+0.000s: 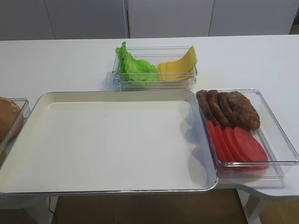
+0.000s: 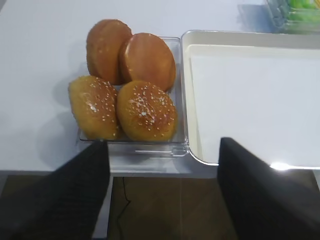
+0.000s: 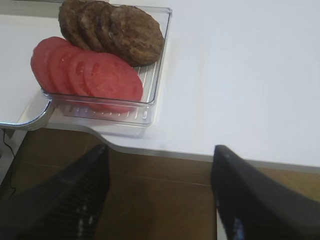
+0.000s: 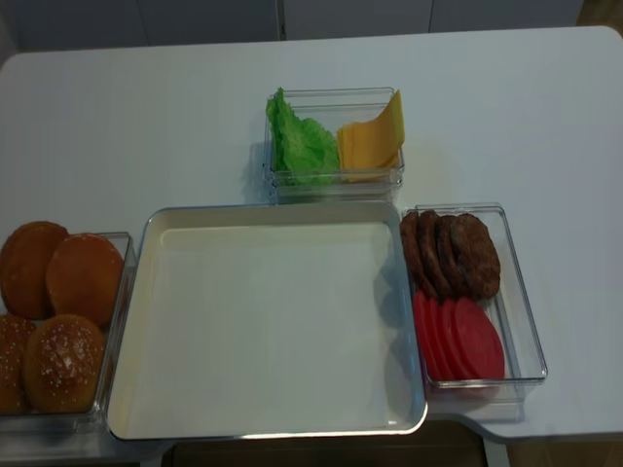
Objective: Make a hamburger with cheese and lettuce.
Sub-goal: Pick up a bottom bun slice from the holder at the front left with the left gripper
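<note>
White tray (image 4: 268,321) sits at centre frame on the bench (image 4: 146,126), nothing on it. Lettuce (image 4: 297,144) and cheese (image 4: 370,141) share a clear bin (image 4: 336,180) at upper centre. Buns (image 4: 58,321) fill a clear box at lower left; none placed as a hamburger base. Patties (image 4: 453,251) and tomato slices (image 4: 458,336) lie at right. Left hand (image 2: 162,200) spread, holding nothing, in front of the buns. Right hand (image 3: 160,195) spread, holding nothing.

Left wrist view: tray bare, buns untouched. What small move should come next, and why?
Probably lower the open left tool toward a plain bun in the clear box. The tray holds nothing, so the hamburger needs its base before cheese or lettuce.
</note>
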`<state>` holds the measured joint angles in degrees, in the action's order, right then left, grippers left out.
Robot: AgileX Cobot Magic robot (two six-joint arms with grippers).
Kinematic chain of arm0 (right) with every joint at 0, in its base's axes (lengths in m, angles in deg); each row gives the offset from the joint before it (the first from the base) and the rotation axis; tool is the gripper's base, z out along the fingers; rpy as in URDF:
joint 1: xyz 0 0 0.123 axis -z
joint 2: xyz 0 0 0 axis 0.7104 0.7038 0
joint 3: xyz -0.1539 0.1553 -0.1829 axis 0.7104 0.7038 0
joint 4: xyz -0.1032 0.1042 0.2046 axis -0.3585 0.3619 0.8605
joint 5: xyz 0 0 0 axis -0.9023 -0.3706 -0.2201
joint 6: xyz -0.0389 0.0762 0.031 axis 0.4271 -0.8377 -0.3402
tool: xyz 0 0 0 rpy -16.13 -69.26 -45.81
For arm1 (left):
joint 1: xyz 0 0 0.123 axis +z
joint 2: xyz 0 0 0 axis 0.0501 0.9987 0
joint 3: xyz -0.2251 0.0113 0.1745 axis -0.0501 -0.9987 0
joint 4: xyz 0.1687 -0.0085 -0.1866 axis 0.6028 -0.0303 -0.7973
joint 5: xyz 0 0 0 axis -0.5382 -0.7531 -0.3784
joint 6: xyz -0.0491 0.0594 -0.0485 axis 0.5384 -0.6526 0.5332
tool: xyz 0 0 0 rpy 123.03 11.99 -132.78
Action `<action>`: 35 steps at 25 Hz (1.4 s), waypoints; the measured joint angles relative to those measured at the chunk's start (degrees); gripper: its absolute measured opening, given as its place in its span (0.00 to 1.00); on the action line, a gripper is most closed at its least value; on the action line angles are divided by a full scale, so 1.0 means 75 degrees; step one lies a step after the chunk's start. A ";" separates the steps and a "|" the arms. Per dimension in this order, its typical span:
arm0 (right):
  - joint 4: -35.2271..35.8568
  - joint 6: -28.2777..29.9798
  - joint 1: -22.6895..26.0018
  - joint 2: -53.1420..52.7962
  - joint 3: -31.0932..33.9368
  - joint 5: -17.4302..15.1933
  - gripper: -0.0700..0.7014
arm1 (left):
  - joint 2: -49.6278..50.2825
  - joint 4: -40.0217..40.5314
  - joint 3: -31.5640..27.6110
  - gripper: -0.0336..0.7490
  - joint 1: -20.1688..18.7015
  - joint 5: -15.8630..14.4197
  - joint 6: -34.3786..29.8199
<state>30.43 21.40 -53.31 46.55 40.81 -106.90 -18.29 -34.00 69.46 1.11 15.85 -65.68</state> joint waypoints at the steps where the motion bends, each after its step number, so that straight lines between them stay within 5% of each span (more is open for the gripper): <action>1: 0.0000 0.0000 0.0000 0.0000 0.0000 0.0000 0.71 | 0.0300 0.0093 0.0171 0.68 0.0000 0.0000 0.0093; 15: 0.0000 0.0000 0.0000 0.0000 0.0000 0.0000 0.71 | 0.5492 0.0555 0.2533 0.67 0.0000 0.0415 0.0244; 24: 0.0000 0.0000 0.0000 0.0000 0.0000 0.0000 0.71 | 0.7508 0.0341 0.4014 0.67 0.0817 0.0521 0.0006; 29: 0.0000 0.0000 0.0000 0.0000 0.0000 0.0000 0.71 | 0.8139 0.0196 0.4103 0.67 0.1465 0.0521 -0.0608; 35: 0.0000 0.0000 0.0000 0.0000 0.0000 0.0000 0.71 | 0.8722 -0.0420 0.4128 0.67 0.1863 0.0254 -0.2494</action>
<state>30.43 21.40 -53.31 46.55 40.81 -106.90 47.13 -37.15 100.42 15.08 17.76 -84.38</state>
